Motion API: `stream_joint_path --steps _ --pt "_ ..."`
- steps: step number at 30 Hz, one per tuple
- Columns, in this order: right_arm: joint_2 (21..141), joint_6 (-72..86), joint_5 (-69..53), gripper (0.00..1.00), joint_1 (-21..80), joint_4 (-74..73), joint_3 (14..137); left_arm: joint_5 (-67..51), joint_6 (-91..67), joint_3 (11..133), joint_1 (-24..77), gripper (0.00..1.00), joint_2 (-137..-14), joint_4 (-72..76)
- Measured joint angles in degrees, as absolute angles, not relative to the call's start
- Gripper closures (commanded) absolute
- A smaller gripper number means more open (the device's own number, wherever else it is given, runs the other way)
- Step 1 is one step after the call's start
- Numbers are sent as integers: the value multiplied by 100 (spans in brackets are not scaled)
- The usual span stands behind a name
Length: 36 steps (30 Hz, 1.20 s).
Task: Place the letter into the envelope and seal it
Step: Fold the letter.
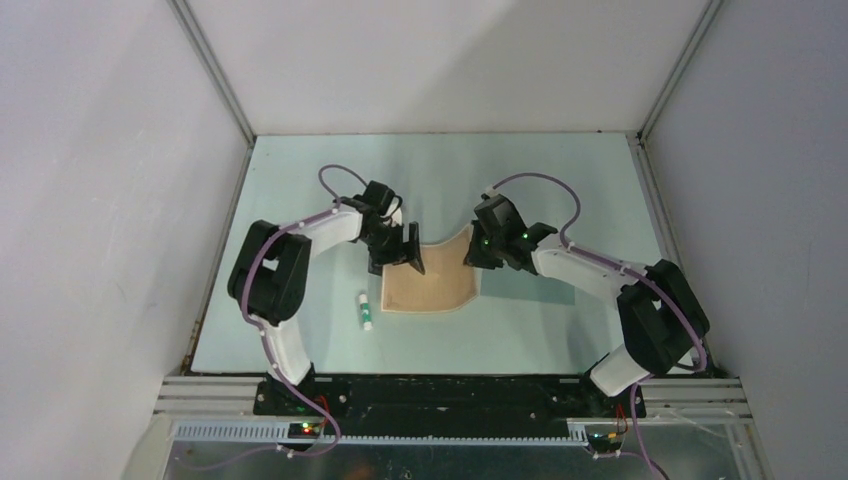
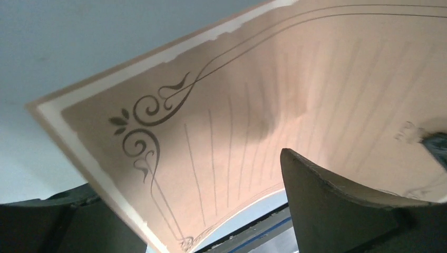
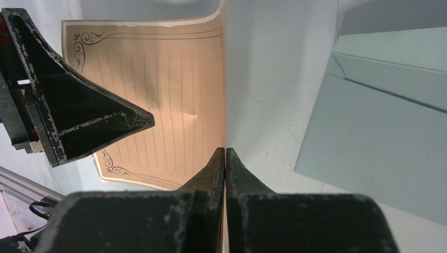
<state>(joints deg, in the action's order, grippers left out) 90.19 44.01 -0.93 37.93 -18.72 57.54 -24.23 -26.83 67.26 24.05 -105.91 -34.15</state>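
The tan letter (image 1: 430, 285) with a brown ornamental border lies mid-table, its far right corner curled up. My right gripper (image 1: 476, 252) is shut on that lifted edge; in the right wrist view the paper (image 3: 158, 95) runs edge-on between the closed jaws (image 3: 225, 150). My left gripper (image 1: 408, 262) is at the letter's far left corner, jaws wide apart; the sheet (image 2: 290, 79) arches between its fingers (image 2: 179, 174). The teal-grey envelope (image 3: 379, 142) lies flat beside the letter in the right wrist view. I cannot make it out against the tabletop in the top view.
A small white stick with a green band (image 1: 365, 312) lies on the table left of the letter. White walls enclose the pale green table (image 1: 560, 330) at the left, back and right. A metal rail (image 1: 450, 385) runs along the near edge.
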Motion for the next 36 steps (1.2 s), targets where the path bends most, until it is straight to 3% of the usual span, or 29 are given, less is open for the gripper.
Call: stream_joint_path --steps 7,11,14,15,16,17,19,36 --pt "8825 4005 -40 100 3647 -1922 5745 -1345 -2421 7019 2506 13 -10516 -4099" --pt "8785 3669 -176 100 3494 -1918 5745 -1013 -2298 7137 2574 20 -10366 -4340" --pt "8785 3448 -279 100 3398 -1922 5745 -1133 -2303 7124 2571 43 -10263 -4307" --pt "8785 3385 -283 100 3382 -1922 5747 -1278 -2373 7089 2569 58 -10226 -4200" --pt "8785 3323 -285 100 3385 -1929 5747 -1485 -2405 7008 2569 66 -10167 -3990" --pt "8788 3267 -294 100 3395 -1935 5747 -1675 -2508 6938 2571 83 -10116 -3837" --pt "8801 3135 -303 100 3435 -1975 5769 -1951 -2633 6845 2569 98 -10064 -3586" --pt "9675 2650 -255 100 3992 -2346 6875 -2440 -2803 7041 2193 100 -11198 -2989"
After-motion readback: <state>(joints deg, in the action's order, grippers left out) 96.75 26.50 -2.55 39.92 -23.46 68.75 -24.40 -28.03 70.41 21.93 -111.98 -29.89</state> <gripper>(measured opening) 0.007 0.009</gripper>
